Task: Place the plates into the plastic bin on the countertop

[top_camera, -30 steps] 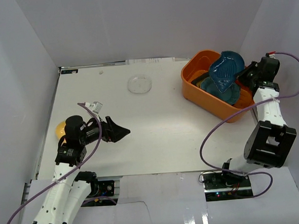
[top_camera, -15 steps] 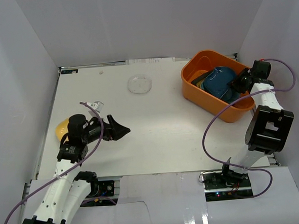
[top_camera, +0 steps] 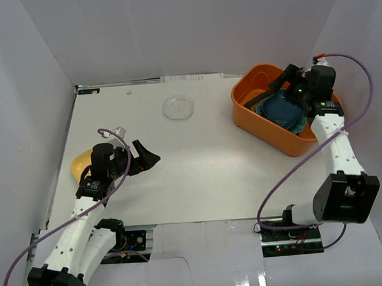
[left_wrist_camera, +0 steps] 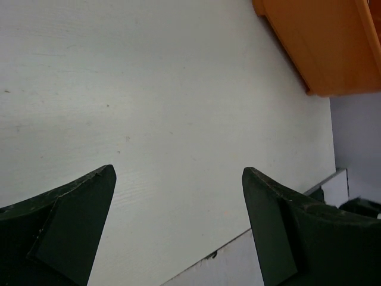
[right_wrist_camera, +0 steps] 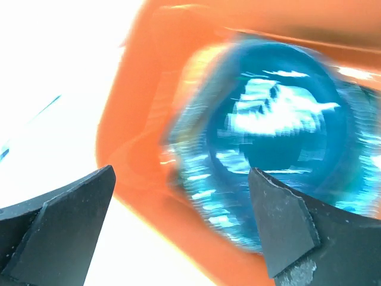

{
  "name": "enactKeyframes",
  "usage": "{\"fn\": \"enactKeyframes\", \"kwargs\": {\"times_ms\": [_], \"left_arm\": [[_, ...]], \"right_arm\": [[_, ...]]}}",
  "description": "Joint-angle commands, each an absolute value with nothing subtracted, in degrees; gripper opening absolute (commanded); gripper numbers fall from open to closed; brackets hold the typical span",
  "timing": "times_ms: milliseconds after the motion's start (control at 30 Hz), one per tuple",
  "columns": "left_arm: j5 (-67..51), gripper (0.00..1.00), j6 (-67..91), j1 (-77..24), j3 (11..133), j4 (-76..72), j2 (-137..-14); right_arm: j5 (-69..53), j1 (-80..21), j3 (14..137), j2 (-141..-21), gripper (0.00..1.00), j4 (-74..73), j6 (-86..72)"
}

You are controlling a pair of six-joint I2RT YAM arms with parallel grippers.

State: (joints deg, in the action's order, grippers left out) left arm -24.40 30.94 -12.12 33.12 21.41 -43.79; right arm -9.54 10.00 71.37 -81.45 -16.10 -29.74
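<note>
We see right jaws spread wide, empty, over blue plate in orange bin, left jaws likewise, over surface

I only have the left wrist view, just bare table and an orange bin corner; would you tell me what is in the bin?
Observer: A blue plate lies on top of other plates in the bin.
Operator: Thank you. Is the right end effector holding anything?
Observer: No, the right end effector is open above that blue plate, with nothing in it.
Operator: Are any plates outside the bin?
Observer: A yellow plate sits at the left edge of the table.
</note>
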Motion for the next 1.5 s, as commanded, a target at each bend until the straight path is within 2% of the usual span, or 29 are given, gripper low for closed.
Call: {"fn": "enactKeyframes", "kwargs": {"times_ms": [0,67,200,267,367,567,633,1033,1333,1467], "left_arm": [[-11.6,0.98,37.5,-12.2,33.6,21.7,-41.8],[-7.3,0.98,40.1,-12.2,33.0,21.7,-40.8],[11.1,0.98,49.4,-12.2,33.7,26.4,-39.4],[16.7,0.98,52.4,-12.1,34.7,30.7,-39.2],[26.3,0.98,59.0,-12.0,36.6,37.3,-39.2],[39.7,0.98,68.0,-11.0,35.3,43.1,-43.7],[40.4,0.98,69.7,-8.3,35.6,44.5,-46.6],[20.2,0.93,66.7,16.2,33.9,33.5,-55.7],[17.0,0.9,67.5,17.5,29.7,30.6,-58.5],[17.2,0.88,66.9,18.1,30.3,28.4,-63.0]], "right_arm": [[-7.6,-1.8,71.3,-75.7,0.98,-11.9,-26.6],[-7.4,-9.4,69.1,-74.1,0.98,-9.2,-26.4],[-7.7,-21.5,66.4,-74.5,0.98,-6.3,-24.5],[-7.2,-29.1,65.6,-75.5,0.98,-6.1,-23.5],[-11.1,-35.6,63.9,-77.4,0.98,-5.5,-21.6],[-13.8,-40.0,57.9,-76.4,0.98,-2.5,-20.8],[-15.2,-40.3,56.8,-75.9,0.98,-3.0,-20.0],[-20.5,-40.4,53.3,-74.5,0.98,-4.0,-16.8],[-18.1,-40.4,61.5,-82.7,0.98,-7.0,-14.1],[-12.5,-40.5,72.3,-92.2,0.98,-11.4,-10.6]]}}
